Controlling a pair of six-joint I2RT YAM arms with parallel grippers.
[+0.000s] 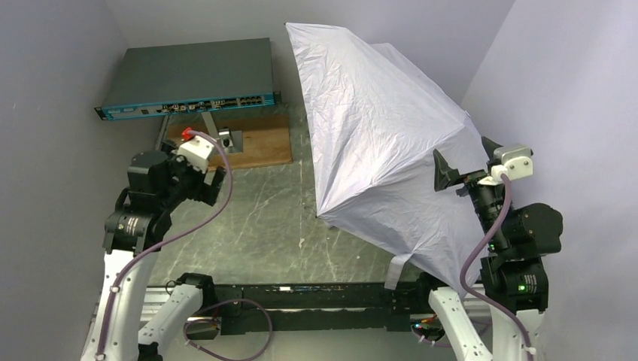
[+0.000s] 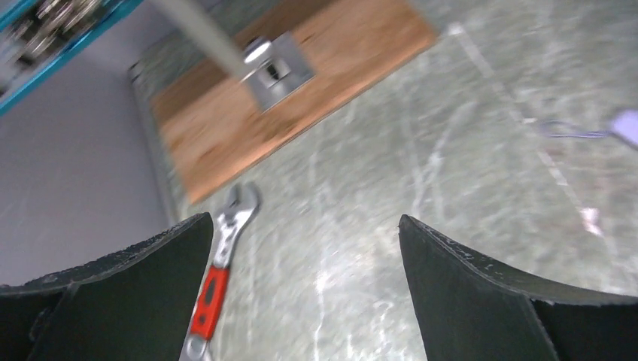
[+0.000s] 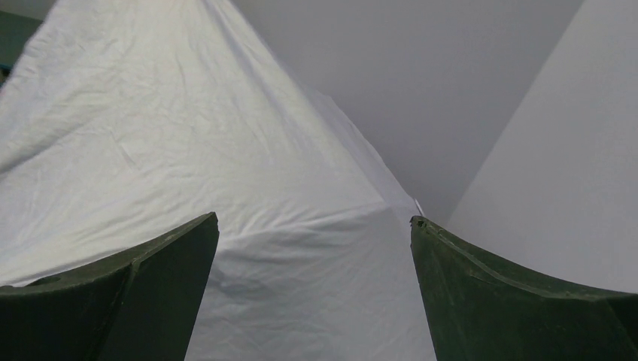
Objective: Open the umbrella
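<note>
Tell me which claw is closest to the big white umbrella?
The right claw. It sits right beside the open umbrella, while the left claw is far across the table, near a red-handled wrench.

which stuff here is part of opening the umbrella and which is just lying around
Part of the job:
umbrella, canopy already spread open

Just lying about:
wrench with a red handle
wooden board
rack unit, flat and grey

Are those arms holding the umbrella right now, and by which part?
No, nothing is held. The left gripper is open over the table, away from the umbrella; the right gripper is open too, facing it without clamping it.
</note>
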